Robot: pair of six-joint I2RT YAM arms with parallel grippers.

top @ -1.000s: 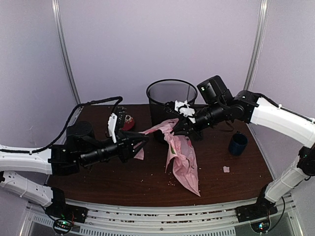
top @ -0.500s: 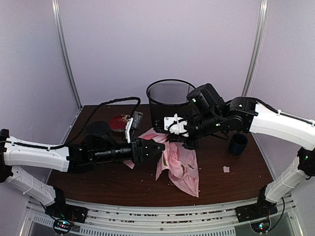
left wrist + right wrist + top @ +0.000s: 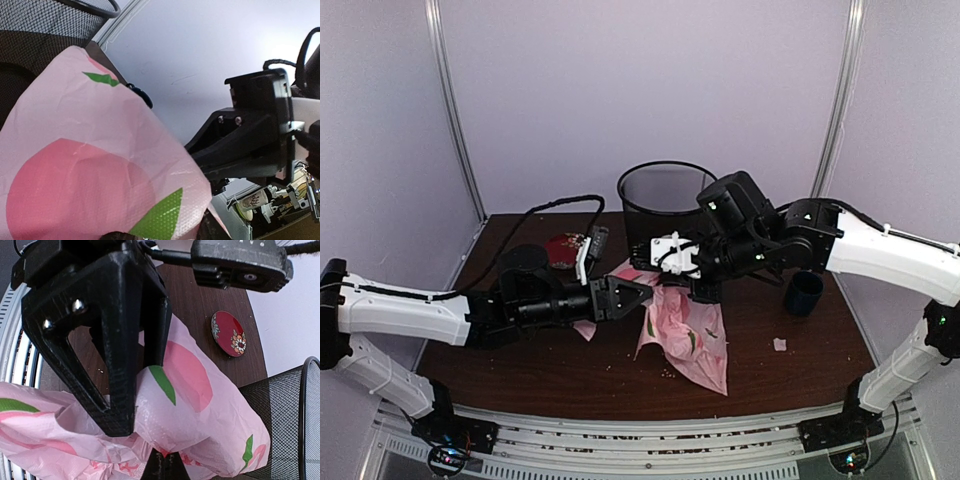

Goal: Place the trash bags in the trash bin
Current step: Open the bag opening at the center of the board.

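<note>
On the dark table (image 3: 520, 360), the black mesh bin (image 3: 650, 205) stands at the far centre. The pink printed bag (image 3: 690, 335) lies outside it, just near of its wall, with its top bunched and lifted and its tail trailing toward the near edge. My right gripper (image 3: 705, 292) is pinched tight on the bag's gathered top. My left gripper (image 3: 638, 295) reaches in from the left, fingers part-way apart astride a fold.

I judge this the gathering step, since no part of the bag is over the rim. The next move calls for my left fingers to close on that fold. Both arms must then raise the bag above the rim and feed it down, because it spreads wider than the bin's mouth.

Whether my left fingers press the plastic I cannot tell. Bag fills both wrist views, my right fingertips show closed together at the frame's bottom, and the bin's floor is hidden.
</note>
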